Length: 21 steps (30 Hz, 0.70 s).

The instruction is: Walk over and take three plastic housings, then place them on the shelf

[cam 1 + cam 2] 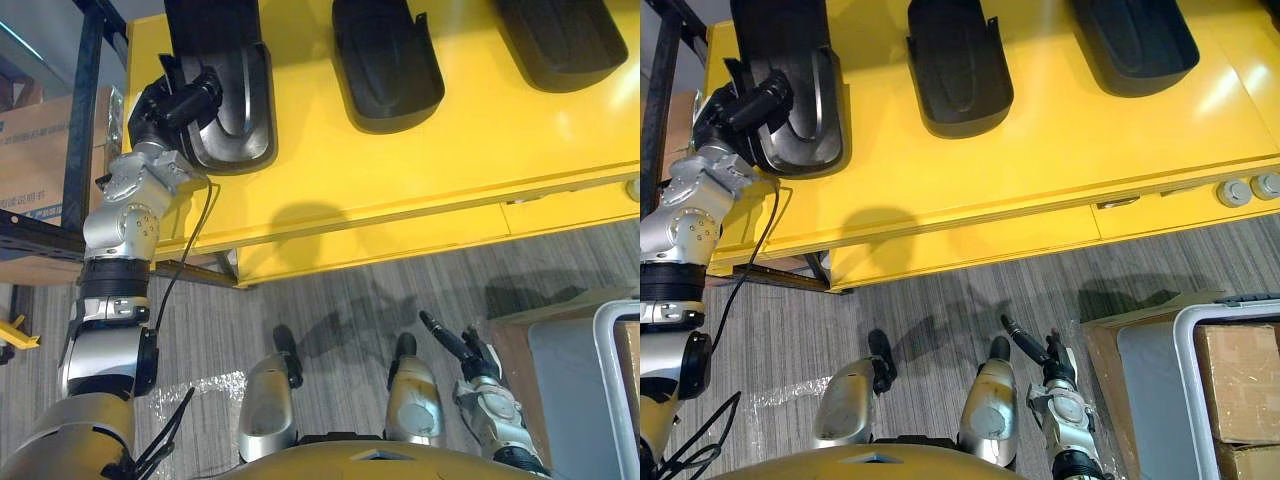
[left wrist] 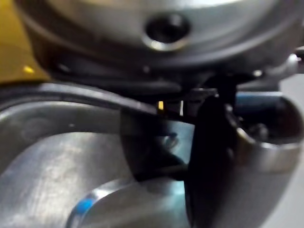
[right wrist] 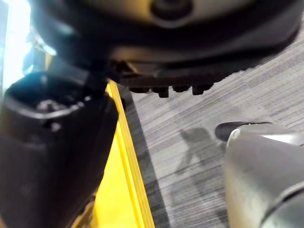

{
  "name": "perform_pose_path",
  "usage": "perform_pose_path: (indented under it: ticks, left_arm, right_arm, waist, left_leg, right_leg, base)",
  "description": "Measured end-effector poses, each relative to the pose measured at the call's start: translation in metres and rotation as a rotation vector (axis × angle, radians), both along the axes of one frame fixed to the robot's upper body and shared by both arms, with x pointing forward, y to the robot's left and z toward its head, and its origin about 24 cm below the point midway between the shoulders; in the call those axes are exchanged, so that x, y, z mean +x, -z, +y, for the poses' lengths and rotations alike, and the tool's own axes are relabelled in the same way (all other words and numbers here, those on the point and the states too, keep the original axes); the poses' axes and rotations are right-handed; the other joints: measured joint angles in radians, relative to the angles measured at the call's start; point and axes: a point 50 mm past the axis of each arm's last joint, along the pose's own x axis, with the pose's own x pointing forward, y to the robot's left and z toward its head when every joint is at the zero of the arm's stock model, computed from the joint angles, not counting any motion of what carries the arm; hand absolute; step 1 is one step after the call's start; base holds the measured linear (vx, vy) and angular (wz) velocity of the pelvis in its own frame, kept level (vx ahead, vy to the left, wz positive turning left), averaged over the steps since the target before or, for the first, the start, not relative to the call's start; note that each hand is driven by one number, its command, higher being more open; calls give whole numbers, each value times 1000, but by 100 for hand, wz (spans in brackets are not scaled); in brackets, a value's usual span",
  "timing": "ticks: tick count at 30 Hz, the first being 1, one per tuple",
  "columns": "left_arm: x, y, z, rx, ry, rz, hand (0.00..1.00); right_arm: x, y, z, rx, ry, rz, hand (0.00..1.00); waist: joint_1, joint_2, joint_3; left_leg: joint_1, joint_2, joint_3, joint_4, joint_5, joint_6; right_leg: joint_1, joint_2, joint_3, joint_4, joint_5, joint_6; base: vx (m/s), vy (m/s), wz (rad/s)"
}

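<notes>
Housings of black plastic, three long hollow shells, lie in a row on the flat yellow metal bench (image 1: 400,180). The left housing (image 1: 240,110) is at the left end of the bench with its open side up. The middle housing (image 1: 385,65) and the right housing (image 1: 560,35) lie further along the bench, each well apart from the others.

The dark left hand (image 1: 170,102) is on the left housing, at the side nearest the bench's left edge. A dark part of it reaches over the rim into the hollow. The rest of the hand is outside the wall, and I cannot tell whether it is closed round the wall or only resting there.

The dark right hand (image 1: 1048,365) hangs low in front of the bench, well apart from it, over the grey striped carpet floor (image 1: 330,300). Its fingers (image 1: 1025,340) are straight and loosely spread, and it holds nothing.

Two small round grey knobs (image 1: 1250,188) sit on the front of the bench near its right end. Beside the left end of the bench stands a dark metal rack (image 1: 85,120) with a brown cardboard box (image 1: 30,150) behind it. On the floor in front of the bench's right part is a pale plastic bin (image 1: 1181,360) with brown cardboard cartons (image 1: 1240,380) inside.
</notes>
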Motion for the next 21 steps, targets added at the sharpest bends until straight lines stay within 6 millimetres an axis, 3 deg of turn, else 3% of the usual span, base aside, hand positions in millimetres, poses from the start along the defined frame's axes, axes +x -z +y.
perform_pose_path:
  ticks: [11, 21]
  left_arm:
    - [3, -1, 4, 72, -98, 27, 100]
    - [7, -1, 11, 215, -226, 65, 100]
  right_arm:
    - [7, -3, 5, 17, -12, -23, 100]
    - [-8, 6, 10, 30, -12, 23, 100]
  waist:
    - [-17, -17, 10]
    - [-30, -18, 9]
  left_leg:
    - [31, 17, 32, -3, 10, -8]
    - [87, 16, 39, -30, 20, -5]
  right_leg:
    - [29, 3, -7, -8, 1, 1]
    - [94, 12, -16, -68, 18, 7]
  base:
    - [-9, -15, 0]
    - [23, -9, -2]
